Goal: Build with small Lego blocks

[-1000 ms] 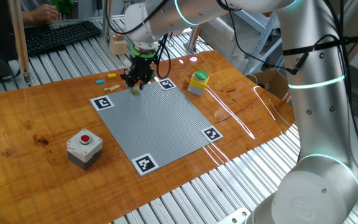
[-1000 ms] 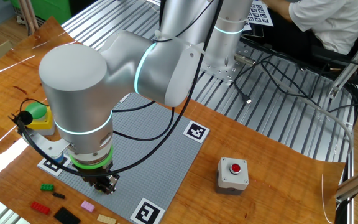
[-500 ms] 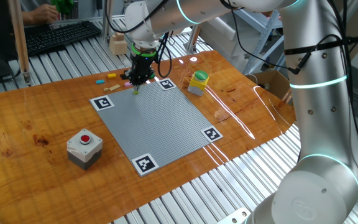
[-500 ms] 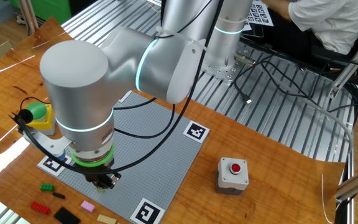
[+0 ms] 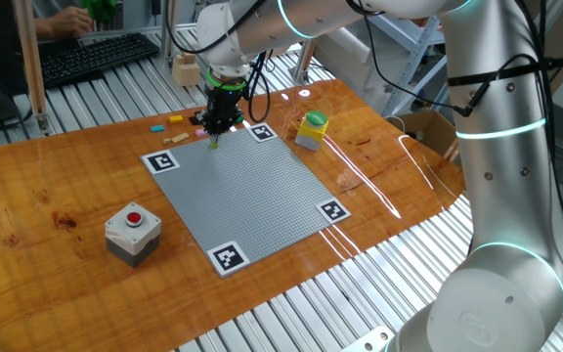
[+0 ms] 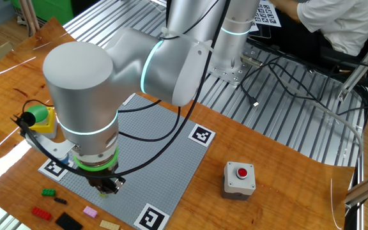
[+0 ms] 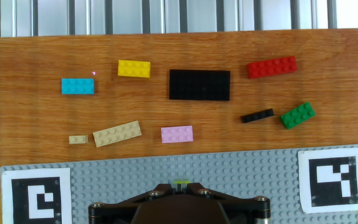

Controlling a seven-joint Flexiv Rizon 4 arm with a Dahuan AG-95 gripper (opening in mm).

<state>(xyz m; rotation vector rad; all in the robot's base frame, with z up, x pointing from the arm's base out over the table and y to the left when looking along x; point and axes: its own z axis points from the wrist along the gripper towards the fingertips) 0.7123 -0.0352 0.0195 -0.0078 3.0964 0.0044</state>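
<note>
- In one fixed view we see a single arm with its gripper (image 5: 214, 138) pointing straight down at the far edge of the grey studded plate (image 5: 247, 196), fingers drawn together on a tiny yellow-green brick (image 5: 214, 145). We count four square markers on the plate's corners, one red-button box (image 5: 132, 233) and one yellow-and-green capped box (image 5: 311, 129); the loose bricks beyond the plate are only small specks here.
- In the other fixed view the gripper (image 6: 107, 190) sits low over the plate's near edge (the arm's bulk hides most of the fingers). We make out six loose bricks there, among them a green brick (image 6: 47, 191) and a red brick (image 6: 41, 213).
- In the hand view we count nine loose bricks on the wood: cyan brick (image 7: 78, 86), yellow brick (image 7: 134, 68), black plate (image 7: 199, 84), red, thin black, green, pink brick (image 7: 176, 134) and two tan. Only this view shows them all, and the yellow-green brick pinched at the closed fingertips over the plate.
</note>
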